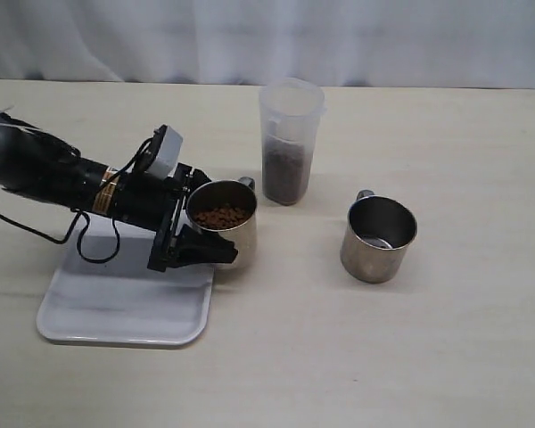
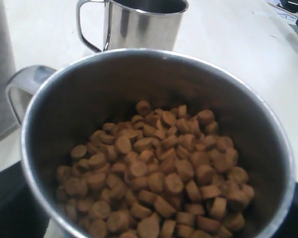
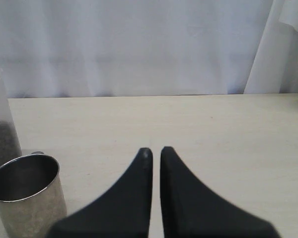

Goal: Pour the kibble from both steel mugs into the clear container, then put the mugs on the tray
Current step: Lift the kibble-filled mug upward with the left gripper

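Note:
A steel mug (image 1: 232, 239) half full of brown kibble (image 1: 221, 216) stands at the right edge of the white tray (image 1: 116, 308). My left gripper (image 1: 218, 220) is shut on this mug, one finger on each side of the whole mug. The left wrist view looks straight down into it at the kibble (image 2: 159, 173). The other steel mug (image 1: 379, 239) stands empty on the table to the right. Between them, further back, is the clear container (image 1: 290, 143), with kibble (image 1: 287, 174) in its lower part. My right gripper (image 3: 156, 149) is shut on nothing, above the table beside the empty mug (image 3: 25, 193).
A white curtain hangs behind the table's far edge. Black cable loops from the left arm down over the tray's left part. Bare tabletop lies in front of the mugs and to the right of the empty one.

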`<state>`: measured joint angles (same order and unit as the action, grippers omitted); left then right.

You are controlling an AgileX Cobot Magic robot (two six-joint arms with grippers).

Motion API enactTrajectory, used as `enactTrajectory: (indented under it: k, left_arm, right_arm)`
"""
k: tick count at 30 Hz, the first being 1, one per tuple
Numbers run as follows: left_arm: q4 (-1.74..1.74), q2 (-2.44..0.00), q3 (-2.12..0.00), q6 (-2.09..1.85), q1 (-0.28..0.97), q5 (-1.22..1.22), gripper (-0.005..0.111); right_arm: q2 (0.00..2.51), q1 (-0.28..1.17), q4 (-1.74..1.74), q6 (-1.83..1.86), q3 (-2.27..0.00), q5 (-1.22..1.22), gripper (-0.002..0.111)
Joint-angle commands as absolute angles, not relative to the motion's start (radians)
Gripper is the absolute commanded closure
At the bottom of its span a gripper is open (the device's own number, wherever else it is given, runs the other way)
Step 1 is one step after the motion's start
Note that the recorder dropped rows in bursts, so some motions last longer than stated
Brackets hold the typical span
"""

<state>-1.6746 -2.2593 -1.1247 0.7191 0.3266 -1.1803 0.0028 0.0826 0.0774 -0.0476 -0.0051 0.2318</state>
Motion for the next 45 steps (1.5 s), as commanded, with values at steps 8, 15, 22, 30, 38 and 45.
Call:
enactTrajectory:
  k: [8,15,22,30,38,45]
  left_arm:
    - [-1.744,-2.078,-1.131,0.934,0.325,-1.221,0.107]
    - [-1.744,-1.954,-1.129,1.077,0.325,-1.221,0.107]
    - [-1.744,-1.791,-1.129,1.129,0.325,-1.221,0.107]
    - [-1.744,-1.529,-1.129,1.228,0.325,-1.221,0.107]
    - [-1.744,-1.496,-1.054,1.291,0.325,-0.864,0.107]
    - [-1.744,-1.496,-1.003,1.291,0.329,-0.634,0.107]
  right_arm:
    - [0.000,0.085,0.090,-0.046,0.000,0.237,0.104]
    - [0.000,0.085,0.090,-0.046,0.000,0.237,0.104]
    - [0.000,0.085,0.090,-0.046,0.000,0.237,0.104]
    - [0.000,0.085,0.090,-0.046,0.000,0.237,0.104]
    - [0.000,0.085,0.090,-0.046,0.000,0.237,0.104]
    - [0.000,0.085,0.090,-0.046,0.000,0.237,0.104]
